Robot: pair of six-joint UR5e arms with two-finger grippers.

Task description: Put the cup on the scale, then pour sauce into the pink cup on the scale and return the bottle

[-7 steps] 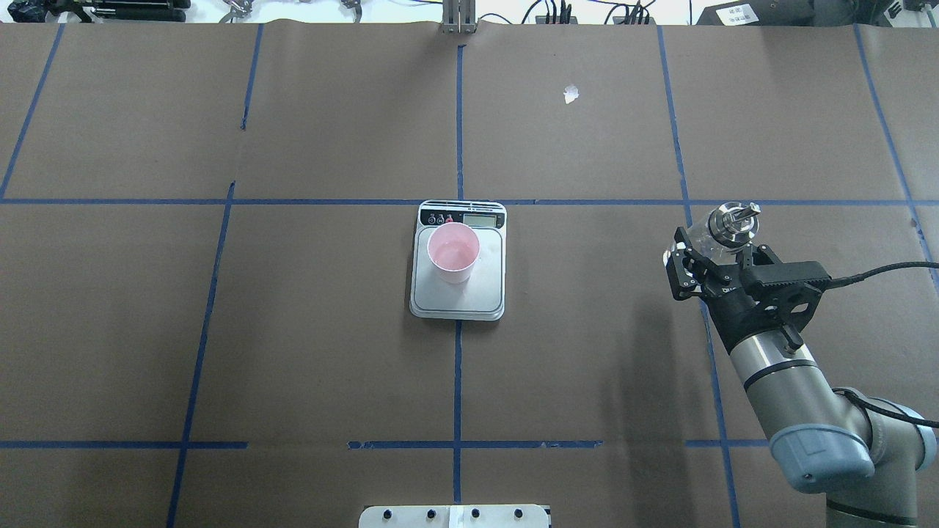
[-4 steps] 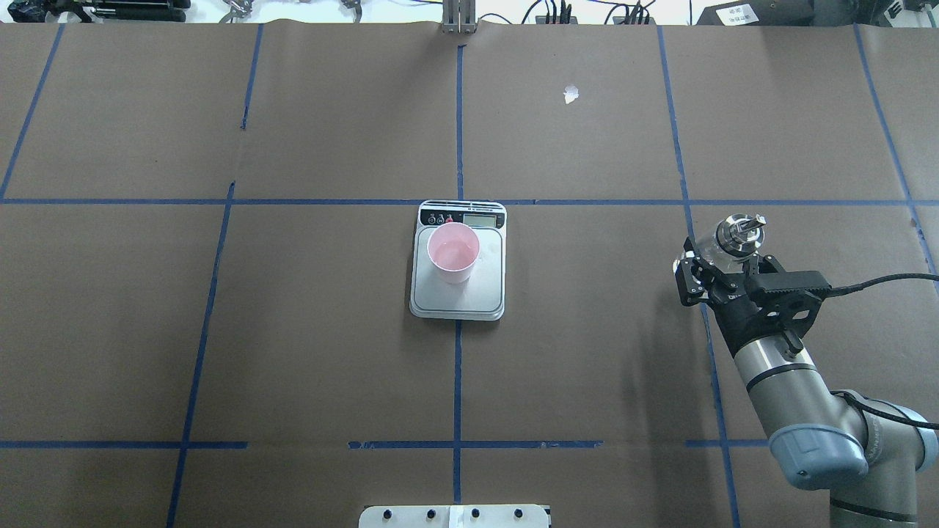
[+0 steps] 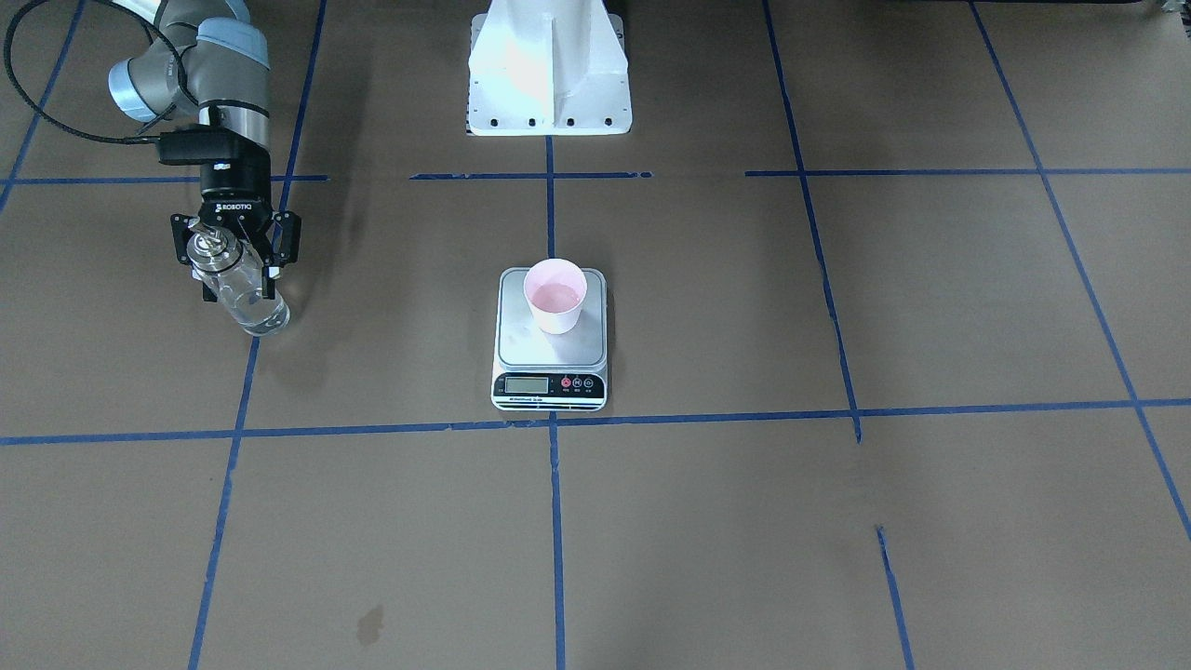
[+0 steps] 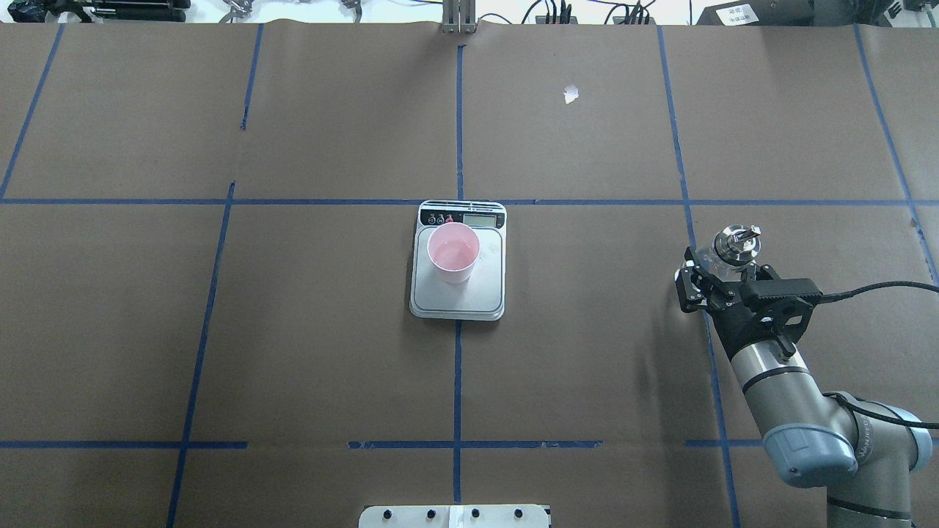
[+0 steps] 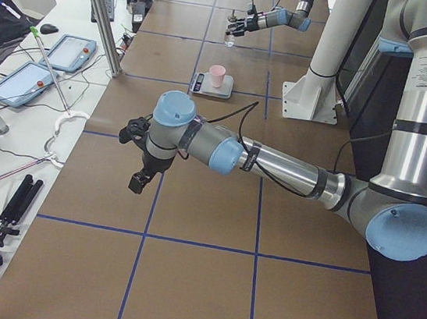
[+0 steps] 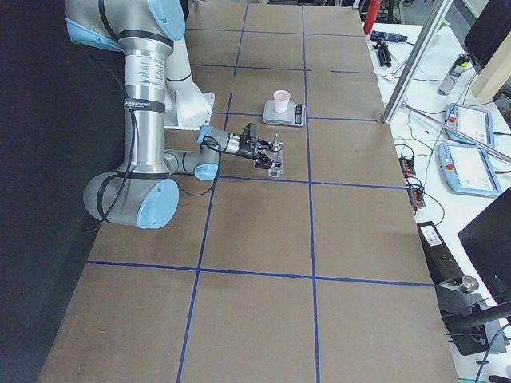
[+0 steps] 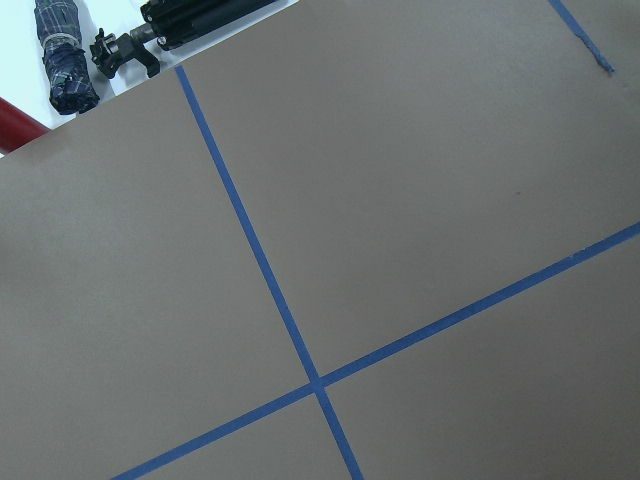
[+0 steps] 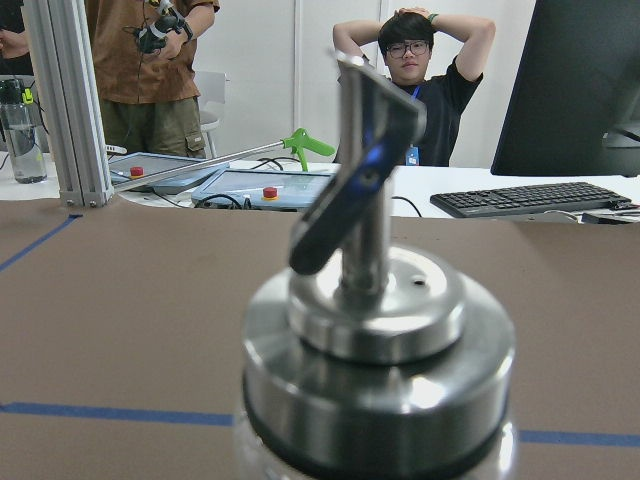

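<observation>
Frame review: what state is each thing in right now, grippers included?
cup: upright on the scale's platform.
scale: flat on the table, carrying the cup; display too small to read.
bottle: upright, capped, clamped in the right gripper; contact with the table unclear.
right gripper: shut on the bottle.
left gripper: far from the scale; wide open.

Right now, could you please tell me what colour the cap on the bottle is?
Shiny silver metal; the right wrist view shows the cap best.
</observation>
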